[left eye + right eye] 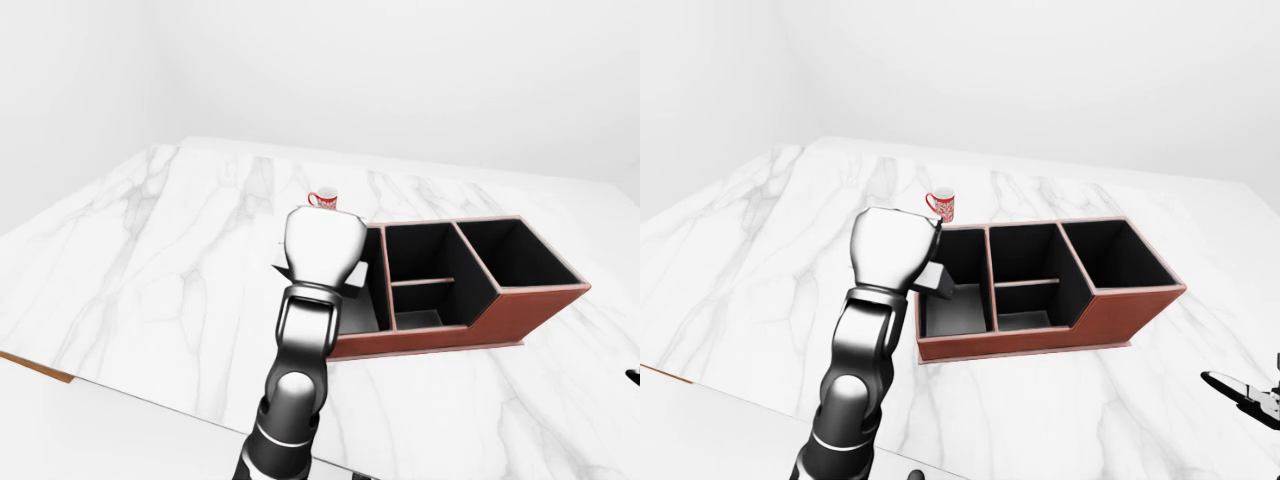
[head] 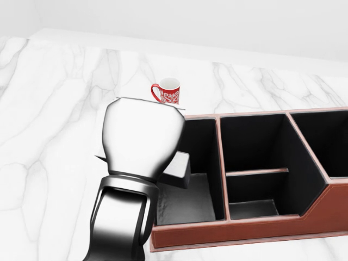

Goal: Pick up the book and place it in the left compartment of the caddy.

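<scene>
On the white marble table (image 1: 750, 260), left to right:
Left hand (image 2: 142, 144): over the caddy's left edge; we cannot tell how its fingers stand.
Book: we cannot see it.
Red patterned ceramic mug (image 2: 168, 92): just above the caddy.
Red-brown leather caddy (image 1: 1110, 318): black compartments, left one partly hidden.
Right hand (image 1: 1245, 392): barely visible, fingers unclear.

The robot's glossy silver left hand (image 2: 142, 142) hangs over the left edge of the reddish-brown, black-lined caddy (image 2: 261, 231) (fingers hidden), a red patterned mug (image 2: 167, 91) above it.
</scene>
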You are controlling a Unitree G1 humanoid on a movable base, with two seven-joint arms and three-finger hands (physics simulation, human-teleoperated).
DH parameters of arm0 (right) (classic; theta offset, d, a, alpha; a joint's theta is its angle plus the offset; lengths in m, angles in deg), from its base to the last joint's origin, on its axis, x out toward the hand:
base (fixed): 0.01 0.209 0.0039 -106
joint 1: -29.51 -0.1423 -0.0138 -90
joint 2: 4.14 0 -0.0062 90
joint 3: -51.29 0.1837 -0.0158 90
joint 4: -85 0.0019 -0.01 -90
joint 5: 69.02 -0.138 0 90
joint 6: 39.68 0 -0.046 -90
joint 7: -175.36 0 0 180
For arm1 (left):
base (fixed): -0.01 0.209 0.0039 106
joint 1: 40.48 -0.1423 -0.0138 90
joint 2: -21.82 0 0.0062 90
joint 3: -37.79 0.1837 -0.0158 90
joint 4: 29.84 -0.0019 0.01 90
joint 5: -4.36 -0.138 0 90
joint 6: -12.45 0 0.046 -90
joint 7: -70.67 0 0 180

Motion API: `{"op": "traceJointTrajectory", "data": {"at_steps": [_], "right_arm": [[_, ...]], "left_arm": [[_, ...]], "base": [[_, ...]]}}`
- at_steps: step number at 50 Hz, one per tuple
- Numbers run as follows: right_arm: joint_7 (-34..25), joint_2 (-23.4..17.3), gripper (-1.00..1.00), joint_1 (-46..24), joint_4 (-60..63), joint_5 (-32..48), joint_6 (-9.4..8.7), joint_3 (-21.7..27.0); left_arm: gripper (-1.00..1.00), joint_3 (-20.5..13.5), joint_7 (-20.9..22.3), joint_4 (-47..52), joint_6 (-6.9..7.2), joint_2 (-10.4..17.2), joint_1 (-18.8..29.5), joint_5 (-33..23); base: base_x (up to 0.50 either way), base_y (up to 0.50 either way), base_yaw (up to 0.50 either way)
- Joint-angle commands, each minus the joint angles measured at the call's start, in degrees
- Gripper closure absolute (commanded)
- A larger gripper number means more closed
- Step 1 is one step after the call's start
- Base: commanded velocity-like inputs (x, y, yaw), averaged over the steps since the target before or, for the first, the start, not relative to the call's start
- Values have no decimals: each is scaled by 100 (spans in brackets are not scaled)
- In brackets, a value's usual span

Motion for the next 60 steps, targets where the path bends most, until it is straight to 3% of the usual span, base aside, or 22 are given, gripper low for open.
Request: {"op": "traceJointTrajectory", "data": {"at_steps": [1,17,26,32,44,47,50,60], "right_arm": [[40,6,-100,-4,8,37,-8,-7],[39,6,-100,-5,9,38,-9,-5],[6,4,-100,-19,-70,39,59,-23],[38,24,-100,44,138,-4,-118,47],[33,8,-100,-23,13,54,-42,20],[62,9,-100,32,149,0,-151,56],[19,4,-100,-39,-28,54,-21,22],[19,-10,-100,-34,-75,44,42,-16]], "left_arm": [[100,56,-116,46,0,-41,47,27],[100,55,-116,46,0,-43,46,26],[100,207,-194,-244,0,-253,185,-88],[100,227,-159,-378,0,-334,326,-121],[100,181,-214,-711,0,-458,513,-109],[100,145,-328,-925,0,-481,553,-70],[100,141,-384,-1019,0,-484,559,-19],[100,157,-550,-1278,0,-483,560,82]], "base": [[0,0,0],[0,0,0],[0,0,0],[0,0,0],[0,0,0],[0,0,0],[0,0,0],[0,0,0]]}}
